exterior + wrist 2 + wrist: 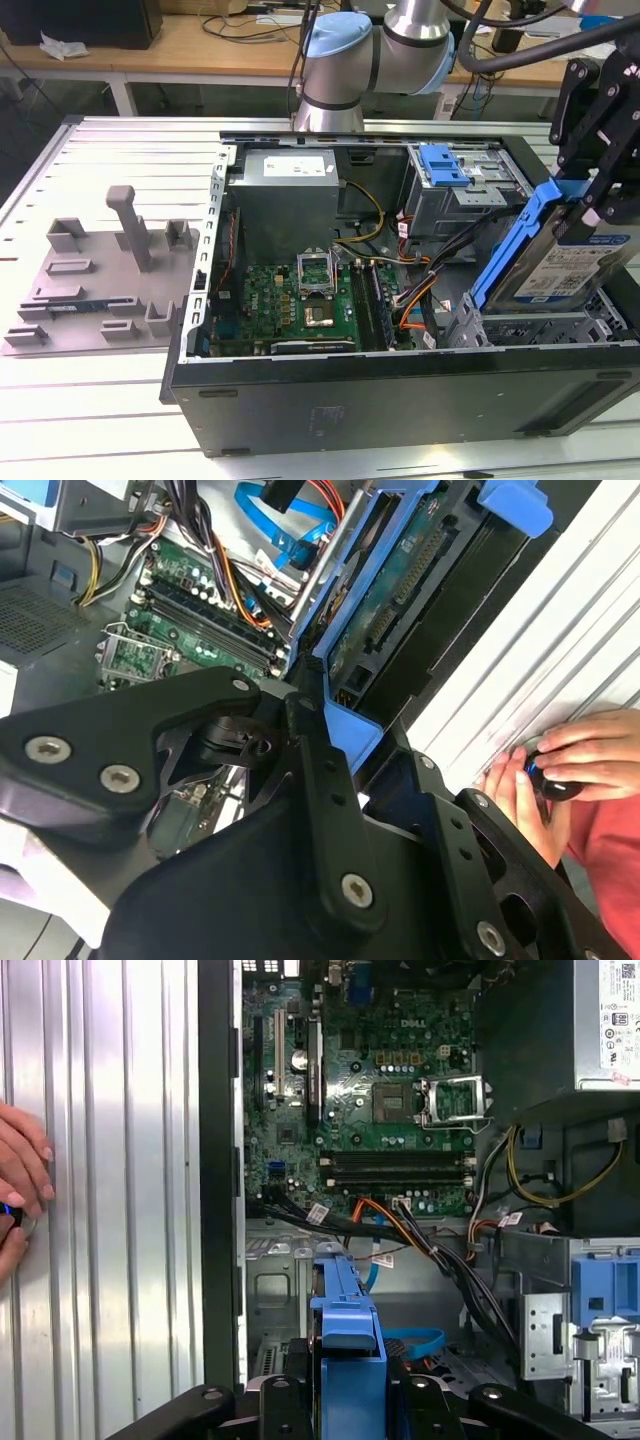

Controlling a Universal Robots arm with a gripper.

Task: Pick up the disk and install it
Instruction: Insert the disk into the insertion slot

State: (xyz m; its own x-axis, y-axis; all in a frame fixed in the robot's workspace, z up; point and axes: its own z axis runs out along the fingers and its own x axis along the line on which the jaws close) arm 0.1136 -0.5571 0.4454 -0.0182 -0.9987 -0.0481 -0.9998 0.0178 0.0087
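arm (345,60): grey and light-blue joints, standing behind the far side of the computer case (380,410)
gripper (592,195): hangs straight down above one end of the computer case
fingers (215,1402): black linkage bars, clamped on the blue edges of the disk (570,265), which is held upright with its lower end in the case's drive bay

A ribbed, pale metal worktable (120,140) fills the near scene under bright, even light. Beyond its far edge stands a wooden bench (200,45) on white legs, with loose cables (250,25) on it and a black box (80,20) at far left.
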